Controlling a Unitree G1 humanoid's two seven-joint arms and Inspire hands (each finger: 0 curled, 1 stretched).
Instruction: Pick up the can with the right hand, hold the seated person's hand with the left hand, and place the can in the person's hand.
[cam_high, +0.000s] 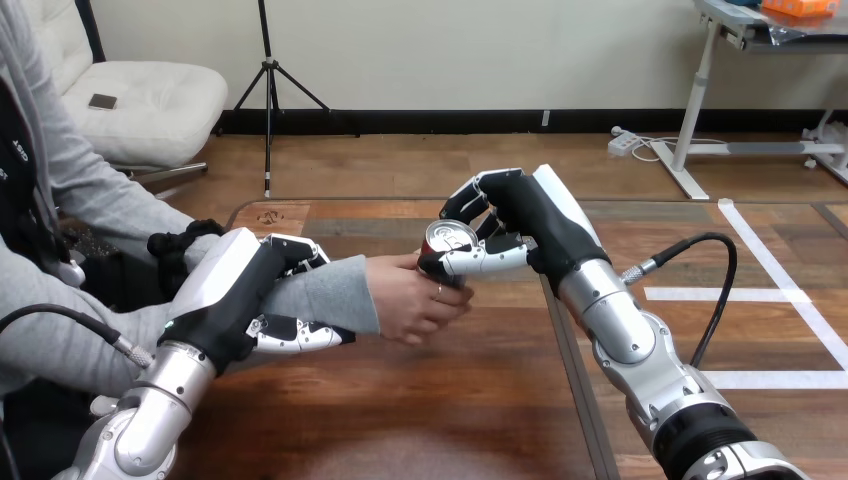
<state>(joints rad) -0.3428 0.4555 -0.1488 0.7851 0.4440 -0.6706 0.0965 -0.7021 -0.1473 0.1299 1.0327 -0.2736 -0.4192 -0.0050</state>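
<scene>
A can (449, 240) with a silver top stands upright over the table's middle, with my right hand (520, 222) shut on it, fingers curled over its far side and thumb along its near side. The person's hand (415, 298) comes in from the left and touches the can's lower part, fingers partly wrapped around it. My left hand (262, 295) is shut on the person's forearm (320, 295), fingers over the grey sleeve and thumb under it.
The wooden table (400, 400) runs from the near edge to its far edge. A seam runs down the table under my right forearm (620, 330). The person sits at the left side.
</scene>
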